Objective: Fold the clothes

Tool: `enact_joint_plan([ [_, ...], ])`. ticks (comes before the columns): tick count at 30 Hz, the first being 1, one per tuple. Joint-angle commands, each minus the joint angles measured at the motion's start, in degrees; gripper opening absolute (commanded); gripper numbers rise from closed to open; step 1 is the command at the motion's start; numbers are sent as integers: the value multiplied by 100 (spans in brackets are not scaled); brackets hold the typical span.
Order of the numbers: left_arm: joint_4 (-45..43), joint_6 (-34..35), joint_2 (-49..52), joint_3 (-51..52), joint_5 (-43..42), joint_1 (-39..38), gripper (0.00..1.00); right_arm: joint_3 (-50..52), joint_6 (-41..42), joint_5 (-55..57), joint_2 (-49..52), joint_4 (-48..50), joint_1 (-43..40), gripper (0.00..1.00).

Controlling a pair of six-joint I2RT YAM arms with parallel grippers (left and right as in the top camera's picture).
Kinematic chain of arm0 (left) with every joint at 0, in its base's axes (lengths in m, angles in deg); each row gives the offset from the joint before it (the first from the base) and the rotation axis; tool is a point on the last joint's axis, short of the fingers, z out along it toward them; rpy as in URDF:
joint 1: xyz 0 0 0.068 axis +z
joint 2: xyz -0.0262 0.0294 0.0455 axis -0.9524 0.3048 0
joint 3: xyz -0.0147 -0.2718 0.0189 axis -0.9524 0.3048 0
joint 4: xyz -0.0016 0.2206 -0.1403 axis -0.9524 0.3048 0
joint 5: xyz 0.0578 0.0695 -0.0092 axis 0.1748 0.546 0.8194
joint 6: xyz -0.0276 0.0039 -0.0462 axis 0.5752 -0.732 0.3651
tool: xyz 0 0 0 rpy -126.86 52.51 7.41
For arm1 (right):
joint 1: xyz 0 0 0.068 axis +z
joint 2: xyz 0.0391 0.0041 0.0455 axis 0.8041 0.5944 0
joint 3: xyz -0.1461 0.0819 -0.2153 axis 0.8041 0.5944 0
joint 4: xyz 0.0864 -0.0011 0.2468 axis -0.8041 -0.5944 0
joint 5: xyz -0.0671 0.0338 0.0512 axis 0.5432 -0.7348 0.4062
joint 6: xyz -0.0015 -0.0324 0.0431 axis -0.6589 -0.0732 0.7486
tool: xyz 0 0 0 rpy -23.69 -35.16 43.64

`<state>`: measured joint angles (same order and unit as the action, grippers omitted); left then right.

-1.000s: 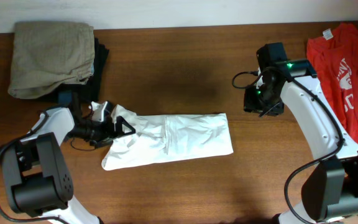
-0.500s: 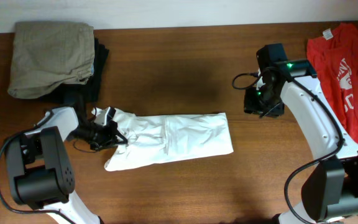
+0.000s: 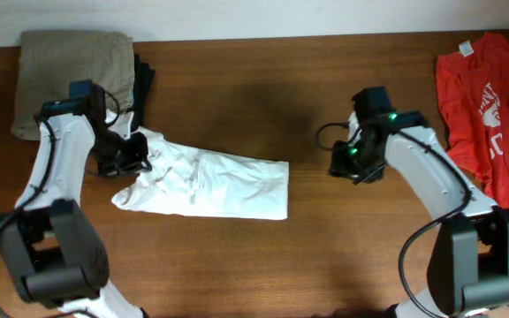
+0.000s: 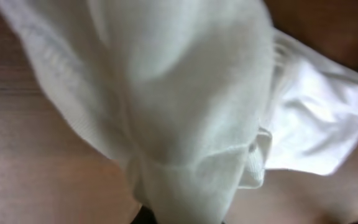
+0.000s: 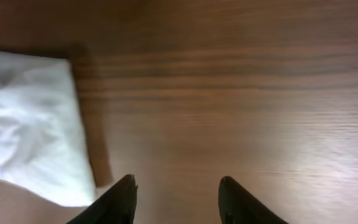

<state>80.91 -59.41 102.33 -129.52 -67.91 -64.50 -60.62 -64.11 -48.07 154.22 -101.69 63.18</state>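
Note:
The clothes, a white T-shirt (image 3: 210,181) folded into a long strip, lie slanted across the table left of centre. My left gripper (image 3: 133,152) is shut on the shirt's left end and lifts it off the wood. White cloth (image 4: 185,112) fills the left wrist view and hangs from the jaws at the bottom edge. My right gripper (image 3: 345,162) hovers to the right of the shirt, open, with bare wood between its fingers (image 5: 120,202). In the right wrist view the shirt's right end (image 5: 27,124) lies at the left, apart from that gripper.
A khaki folded garment (image 3: 73,71) on top of a black one (image 3: 144,79) sits at the back left, close behind my left arm. A red T-shirt with white print (image 3: 489,97) lies at the right edge. Bare brown wood spans the middle and front.
My left gripper closed on the shirt's left end and pulled it left and back, dragging the whole shirt leftward. My right arm shifted left toward the shirt, jaws unchanged.

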Motion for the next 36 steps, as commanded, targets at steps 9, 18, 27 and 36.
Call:
enact_joint_plan([
  [9, -50, 636, -704, -179, -179, -1657, 1, 411, 654, -389, 400, 1073, 1064, 47],
  [18, -518, 938, -691, -173, -177, -2575, 2, 411, 669, -713, 929, 1333, 1064, 47],
  [27, -811, 1196, -205, -173, -177, -3167, 4, 411, 671, -839, 955, 1436, 1064, 47],
  [36, -1305, 1300, 483, -173, -177, -3438, 12, 389, 667, -841, 955, 1403, 973, 47],
])
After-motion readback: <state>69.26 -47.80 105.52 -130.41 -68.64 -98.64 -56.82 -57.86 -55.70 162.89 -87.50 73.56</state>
